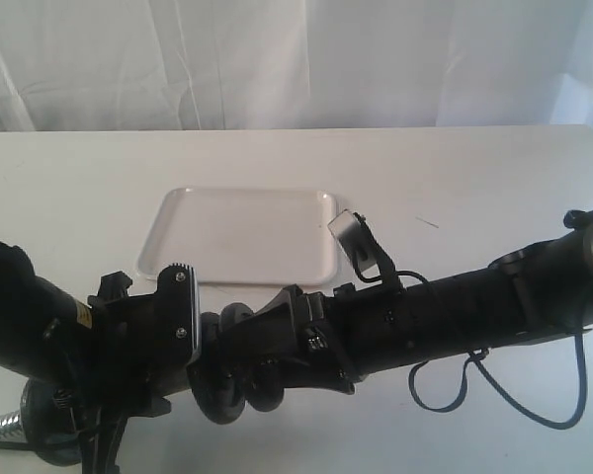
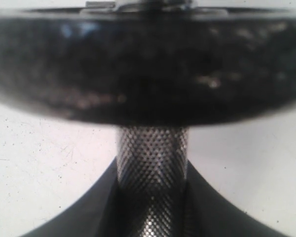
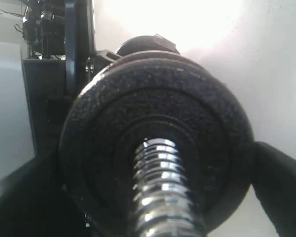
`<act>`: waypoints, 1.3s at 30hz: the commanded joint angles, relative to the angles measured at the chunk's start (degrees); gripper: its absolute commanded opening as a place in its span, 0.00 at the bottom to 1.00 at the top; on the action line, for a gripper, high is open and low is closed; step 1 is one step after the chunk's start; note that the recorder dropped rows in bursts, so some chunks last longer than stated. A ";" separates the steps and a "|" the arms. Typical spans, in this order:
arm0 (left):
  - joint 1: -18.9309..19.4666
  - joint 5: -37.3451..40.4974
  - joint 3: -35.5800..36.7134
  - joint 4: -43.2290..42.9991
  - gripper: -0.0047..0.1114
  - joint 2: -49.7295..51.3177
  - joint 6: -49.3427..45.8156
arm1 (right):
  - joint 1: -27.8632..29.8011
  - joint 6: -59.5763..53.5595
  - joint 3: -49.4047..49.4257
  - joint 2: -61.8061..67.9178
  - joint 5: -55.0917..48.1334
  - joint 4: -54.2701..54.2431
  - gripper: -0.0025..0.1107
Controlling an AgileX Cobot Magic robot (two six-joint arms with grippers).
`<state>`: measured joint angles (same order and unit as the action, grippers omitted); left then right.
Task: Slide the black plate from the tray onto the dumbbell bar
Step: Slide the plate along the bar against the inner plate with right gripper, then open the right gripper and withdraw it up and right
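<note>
The white tray lies at the table's middle with nothing on it. My left gripper is shut on the knurled middle of the dumbbell bar, just below a black disc's rim. In the exterior view the bar's threaded end pokes out at the lower left, and black discs sit between the two arms. The black plate is threaded on the chrome spiral end. My right gripper reaches across, its fingers spread open around the plate's rim on both sides.
The right arm's wrist camera mount overhangs the tray's near right corner. A loose black cable loops under the right arm. White curtains hang behind the table's far edge.
</note>
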<state>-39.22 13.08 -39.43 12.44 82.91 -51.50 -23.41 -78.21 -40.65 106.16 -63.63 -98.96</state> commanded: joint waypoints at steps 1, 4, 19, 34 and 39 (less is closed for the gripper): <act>-0.26 -6.18 -1.90 3.84 0.04 -2.27 0.96 | -0.48 1.52 -0.87 -0.64 -6.34 -0.98 0.95; -0.26 -6.18 -1.90 3.84 0.04 -2.27 0.96 | 1.18 1.97 -0.87 -0.64 -6.34 -0.98 0.95; -0.26 -6.05 -1.90 3.84 0.04 -2.27 0.96 | 5.60 6.53 -0.87 -0.64 -4.48 1.95 0.95; -0.26 -6.05 -1.90 3.84 0.04 -2.27 0.96 | 16.79 17.12 -5.98 -0.64 -2.90 14.36 0.95; -0.26 -6.05 -1.90 3.84 0.04 -2.27 0.96 | 21.25 20.20 -8.20 -0.64 -6.34 16.10 0.67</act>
<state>-39.22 13.07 -39.31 13.45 83.69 -51.07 -3.85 -58.88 -47.86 105.98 -67.57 -83.16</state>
